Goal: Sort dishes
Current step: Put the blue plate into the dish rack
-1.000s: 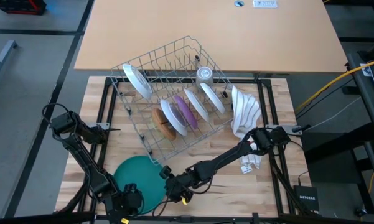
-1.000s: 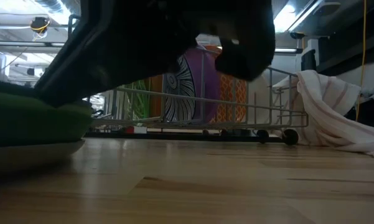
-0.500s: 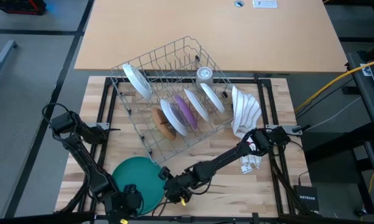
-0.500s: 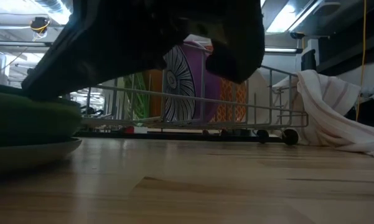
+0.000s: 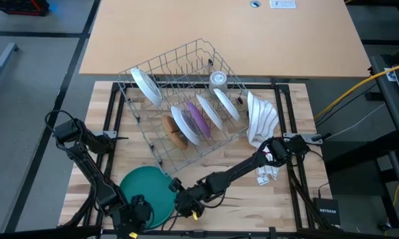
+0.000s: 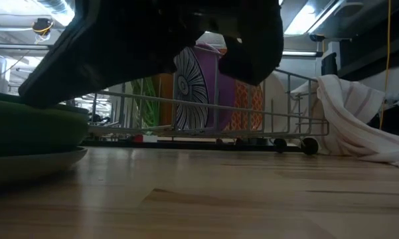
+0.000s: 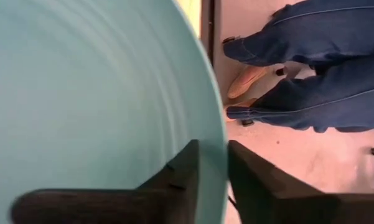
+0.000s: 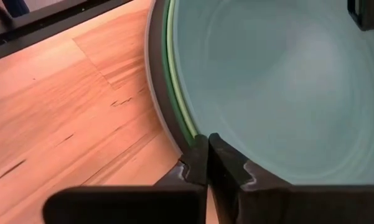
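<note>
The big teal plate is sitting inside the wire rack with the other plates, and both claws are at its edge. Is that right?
Not quite. The teal plate is not in the wire rack; the high view shows it on the wooden table in front of the rack, on top of other plates. The rest is right: the left claw and the right claw are both at its edge.

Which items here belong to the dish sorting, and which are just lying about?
Job: teal plate topping the stack at the front edge, left gripper and right gripper at its rim; white plates, purple plate, brown dish, wire rack.
Lying about: striped cloth.
</note>
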Controlling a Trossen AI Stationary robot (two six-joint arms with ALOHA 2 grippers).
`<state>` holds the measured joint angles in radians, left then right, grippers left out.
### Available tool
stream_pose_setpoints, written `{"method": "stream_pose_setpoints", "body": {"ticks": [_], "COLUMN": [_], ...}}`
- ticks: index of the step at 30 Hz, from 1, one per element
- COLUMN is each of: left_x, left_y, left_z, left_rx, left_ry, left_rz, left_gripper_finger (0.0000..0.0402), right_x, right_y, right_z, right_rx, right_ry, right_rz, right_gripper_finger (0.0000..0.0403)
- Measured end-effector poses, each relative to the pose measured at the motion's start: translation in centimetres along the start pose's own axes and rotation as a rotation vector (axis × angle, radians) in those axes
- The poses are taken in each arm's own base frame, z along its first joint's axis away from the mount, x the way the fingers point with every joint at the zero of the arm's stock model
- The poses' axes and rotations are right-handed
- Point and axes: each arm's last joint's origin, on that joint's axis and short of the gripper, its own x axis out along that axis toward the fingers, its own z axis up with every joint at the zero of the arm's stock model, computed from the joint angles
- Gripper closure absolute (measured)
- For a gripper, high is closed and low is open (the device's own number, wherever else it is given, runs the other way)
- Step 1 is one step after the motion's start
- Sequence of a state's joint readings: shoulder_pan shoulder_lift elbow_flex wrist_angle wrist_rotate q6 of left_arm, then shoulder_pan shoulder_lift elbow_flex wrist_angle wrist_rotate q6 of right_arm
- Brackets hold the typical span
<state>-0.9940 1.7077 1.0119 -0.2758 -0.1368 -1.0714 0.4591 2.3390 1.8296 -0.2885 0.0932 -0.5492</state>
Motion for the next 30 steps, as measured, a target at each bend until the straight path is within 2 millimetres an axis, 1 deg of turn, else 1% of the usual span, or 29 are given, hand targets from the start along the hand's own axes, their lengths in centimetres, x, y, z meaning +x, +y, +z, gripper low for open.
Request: {"method": "stream_pose_setpoints", "body": {"ticks": [4,6,10,17,20,26,28,30], "left_x": [0.0,0.0,0.1,1.1,1.4,1.4,1.4,1.4], "left_y": [0.2,0.3,0.5,0.7,0.5,0.6,0.6,0.6], "left_z": [-0.1,-0.1,0.0,-0.3,-0.4,-0.2,-0.2,-0.1], "left_rx": [0.032,0.059,0.056,0.055,0.061,0.094,0.089,0.092], "left_ry": [0.008,0.012,0.022,0.087,0.115,0.118,0.119,0.118], "left_rz": [0.016,0.021,0.036,0.021,-0.012,-0.014,-0.015,-0.017], "left_gripper_finger": [0.0271,0.0250,0.0228,0.0231,0.0232,0.0233,0.0241,0.0261], "right_x": [-0.2,-0.4,-0.9,-1.8,-1.9,-1.9,-1.9,-1.9], "right_y": [-0.4,-0.6,-1.2,-2.2,-2.3,-2.3,-2.3,-2.3], "right_z": [0.5,0.9,1.9,3.3,3.4,3.4,3.3,3.3], "right_rx": [0.004,0.005,0.009,0.015,0.015,0.015,0.021,0.044], "right_ry": [-0.017,-0.027,-0.064,-0.110,-0.113,-0.108,-0.106,-0.108], "right_rz": [-0.003,-0.009,-0.032,-0.068,-0.070,-0.067,-0.065,-0.064], "right_gripper_finger": [0.0381,0.0381,0.0383,0.0385,0.0385,0.0385,0.0385,0.0385]}}
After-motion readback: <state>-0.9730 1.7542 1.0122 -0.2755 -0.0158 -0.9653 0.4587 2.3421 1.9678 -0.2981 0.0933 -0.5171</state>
